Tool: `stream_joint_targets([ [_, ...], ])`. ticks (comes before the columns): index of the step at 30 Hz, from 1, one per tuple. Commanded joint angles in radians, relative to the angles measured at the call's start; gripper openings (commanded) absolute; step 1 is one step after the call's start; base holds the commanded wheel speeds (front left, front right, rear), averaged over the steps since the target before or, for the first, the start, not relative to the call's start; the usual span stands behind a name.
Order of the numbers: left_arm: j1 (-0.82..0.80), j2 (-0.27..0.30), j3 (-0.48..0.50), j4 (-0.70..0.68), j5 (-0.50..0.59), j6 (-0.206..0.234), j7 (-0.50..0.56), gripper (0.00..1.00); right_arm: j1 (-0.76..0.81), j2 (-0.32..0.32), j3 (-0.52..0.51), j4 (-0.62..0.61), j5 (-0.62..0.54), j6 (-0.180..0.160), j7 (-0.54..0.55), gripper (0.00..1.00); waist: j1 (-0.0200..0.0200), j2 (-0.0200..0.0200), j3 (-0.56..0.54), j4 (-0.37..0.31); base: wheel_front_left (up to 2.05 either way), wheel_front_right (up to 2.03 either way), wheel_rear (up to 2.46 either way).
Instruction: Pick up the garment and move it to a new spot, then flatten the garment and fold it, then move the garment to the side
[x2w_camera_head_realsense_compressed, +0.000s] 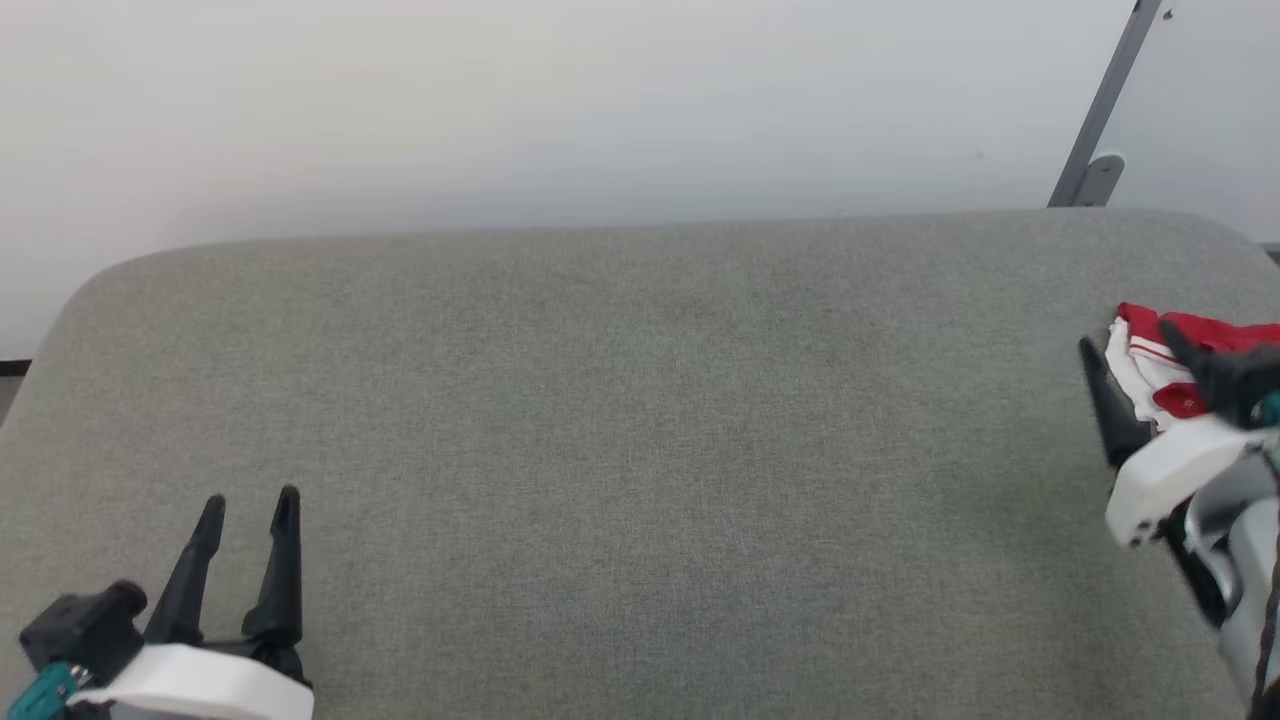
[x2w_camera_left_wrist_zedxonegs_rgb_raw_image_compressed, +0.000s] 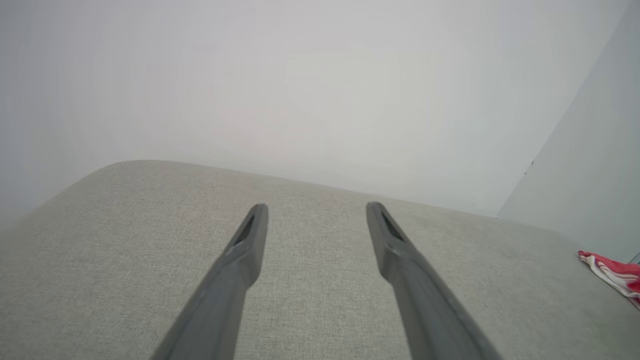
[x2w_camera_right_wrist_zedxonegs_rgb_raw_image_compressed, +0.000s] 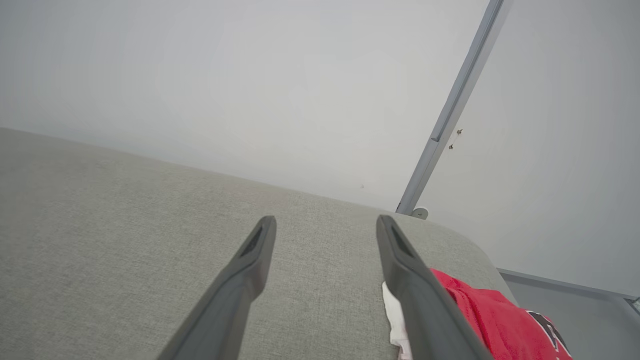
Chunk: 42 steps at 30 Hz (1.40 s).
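Garment (x2w_camera_head_realsense_compressed: 1215, 332), red with white trim, bunched by released right tool (x2w_camera_head_realsense_compressed: 1127, 338); left tool (x2w_camera_head_realsense_compressed: 252, 496) released

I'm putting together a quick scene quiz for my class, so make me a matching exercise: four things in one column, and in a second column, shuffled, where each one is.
Things:
1. left hand
2. right hand
3. garment
4. metal bar

Places:
A. slanting up the pale wall, upper right
B. bunched at the right edge of the grey padded surface
C. open, lower left, over bare padding
D. open, far right, beside the red and white cloth

Pairs: 1-C, 2-D, 3-B, 4-A
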<state>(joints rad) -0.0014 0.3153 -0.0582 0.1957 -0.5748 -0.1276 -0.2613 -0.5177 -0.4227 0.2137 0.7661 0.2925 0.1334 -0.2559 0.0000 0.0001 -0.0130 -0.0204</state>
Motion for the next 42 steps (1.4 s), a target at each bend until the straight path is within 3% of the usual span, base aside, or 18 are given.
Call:
stream_joint_targets([
  [1, 0.021, -0.002, 0.010, -0.007, 0.007, -0.003, -0.005, 1.00, 0.034, 0.009, -0.007, -0.028, 0.007, -0.005, -0.008, 1.00, 0.0000, -0.0001, -0.007, 0.000, 0.00, 0.00, 0.00],
  [18, 0.165, -0.013, 0.079, -0.059, 0.019, -0.003, -0.005, 1.00, 0.425, 0.125, -0.165, -0.450, -0.066, -0.003, -0.009, 1.00, 0.0000, -0.0001, -0.056, 0.009, 0.00, 0.00, 0.00],
  [26, 0.197, -0.014, 0.093, -0.082, 0.059, -0.003, -0.005, 1.00, 0.540, 0.187, -0.232, -0.551, -0.087, -0.003, -0.009, 1.00, 0.0000, -0.0001, -0.065, 0.008, 0.00, 0.00, 0.00],
  [42, 0.223, -0.029, 0.086, -0.088, 0.057, -0.003, -0.005, 1.00, 0.633, 0.251, -0.278, -0.625, -0.117, -0.003, -0.010, 1.00, 0.0000, -0.0001, -0.068, 0.016, 0.00, 0.00, 0.00],
])
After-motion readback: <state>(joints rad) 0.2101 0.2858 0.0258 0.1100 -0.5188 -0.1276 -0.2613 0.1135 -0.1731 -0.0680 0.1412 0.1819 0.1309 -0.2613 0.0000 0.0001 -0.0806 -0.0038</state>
